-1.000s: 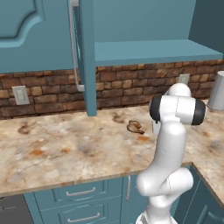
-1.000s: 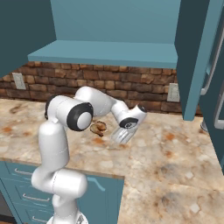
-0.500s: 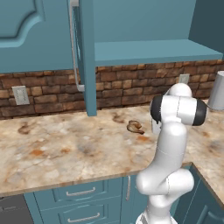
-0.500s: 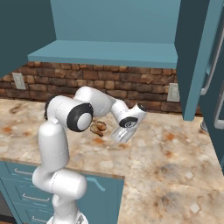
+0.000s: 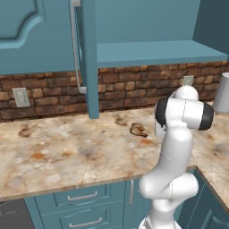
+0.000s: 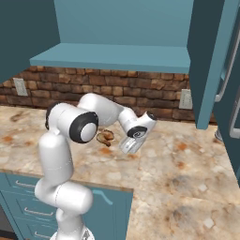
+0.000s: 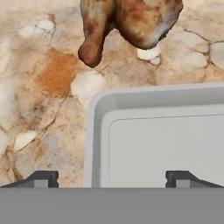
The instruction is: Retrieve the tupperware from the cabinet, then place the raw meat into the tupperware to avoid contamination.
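Tupperware (image 7: 162, 144) lies flat on the marble counter (image 5: 67, 152) just below the raw meat (image 7: 131, 22) in the hand view, under the gripper (image 7: 113, 177), whose fingers stand wide apart, clasping nothing.

Kitchen: teal cabinet (image 5: 40, 36), marble counter (image 5: 67, 156), brick backsplash (image 5: 134, 85).

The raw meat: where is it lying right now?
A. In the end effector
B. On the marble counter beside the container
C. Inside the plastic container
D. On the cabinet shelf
B: the raw meat lies on the counter, outside the empty tupperware.
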{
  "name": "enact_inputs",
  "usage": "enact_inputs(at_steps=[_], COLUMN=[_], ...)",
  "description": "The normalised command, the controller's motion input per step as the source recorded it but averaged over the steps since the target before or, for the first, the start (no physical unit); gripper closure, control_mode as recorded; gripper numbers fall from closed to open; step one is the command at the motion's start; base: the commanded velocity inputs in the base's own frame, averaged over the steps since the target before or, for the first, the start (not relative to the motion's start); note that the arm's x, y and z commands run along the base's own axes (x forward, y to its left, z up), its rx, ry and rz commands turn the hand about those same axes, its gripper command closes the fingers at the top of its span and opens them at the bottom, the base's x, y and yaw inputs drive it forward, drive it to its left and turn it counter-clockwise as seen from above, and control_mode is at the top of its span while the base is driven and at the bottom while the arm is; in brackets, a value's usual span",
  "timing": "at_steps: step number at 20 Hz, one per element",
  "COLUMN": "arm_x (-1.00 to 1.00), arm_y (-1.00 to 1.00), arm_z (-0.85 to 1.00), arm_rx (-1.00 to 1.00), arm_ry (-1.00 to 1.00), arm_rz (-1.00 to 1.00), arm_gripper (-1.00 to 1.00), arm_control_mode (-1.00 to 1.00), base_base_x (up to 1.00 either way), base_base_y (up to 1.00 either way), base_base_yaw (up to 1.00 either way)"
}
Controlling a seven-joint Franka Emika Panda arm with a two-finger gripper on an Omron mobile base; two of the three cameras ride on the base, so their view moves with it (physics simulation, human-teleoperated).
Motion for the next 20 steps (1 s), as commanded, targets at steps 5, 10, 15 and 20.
enact_inputs(at_steps=[5, 10, 15, 20], arm_x=[-0.14, -0.10, -0.26, -0.32], arm_y=[0.01, 0.09, 0.17, 0.23], arm_z=[0.48, 0.54, 0.36, 0.28], arm_rx=[0.00, 0.00, 0.00, 0.00], arm_ry=[0.00, 0.00, 0.00, 0.01], arm_rz=[0.00, 0.00, -0.02, -0.09], arm_gripper=[-1.00, -1.00, -1.00, -1.00], arm_control_mode=[-1.00, -1.00, -1.00, -1.00], base_base_x=[0.00, 0.00, 0.00, 0.00], base_base_y=[0.00, 0.00, 0.00, 0.00], base_base_yaw=[0.00, 0.00, 0.00, 0.00])
